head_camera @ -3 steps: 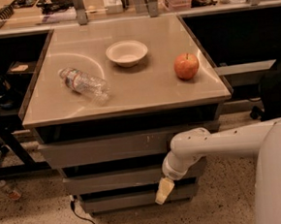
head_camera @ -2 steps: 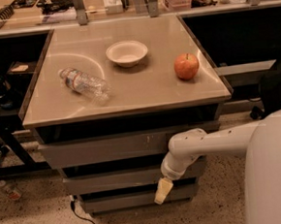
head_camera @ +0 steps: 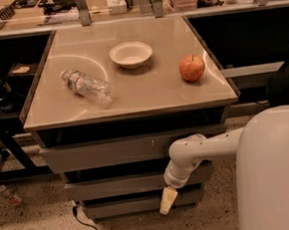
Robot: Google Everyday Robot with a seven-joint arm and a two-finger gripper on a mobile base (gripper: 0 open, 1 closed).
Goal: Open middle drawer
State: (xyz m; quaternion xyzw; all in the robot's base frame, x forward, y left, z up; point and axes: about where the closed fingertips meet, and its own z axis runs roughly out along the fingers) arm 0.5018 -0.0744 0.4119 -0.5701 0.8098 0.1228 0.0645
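Pincer [head_camera: 167, 200] hangs just under right end of middle drawer [head_camera: 115, 185], probably to hook its handleless lower edge; how far open, cannot tell.

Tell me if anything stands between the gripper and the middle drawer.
Nothing visible. The gripper hangs just below the middle drawer, in front of the bottom drawer. Only the robot's own arm crosses the middle front.

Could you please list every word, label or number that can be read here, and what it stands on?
None can be read.
The bottle has a label, but its print is too blurred to read.
The gripper, just below the middle drawer front, shows no text.
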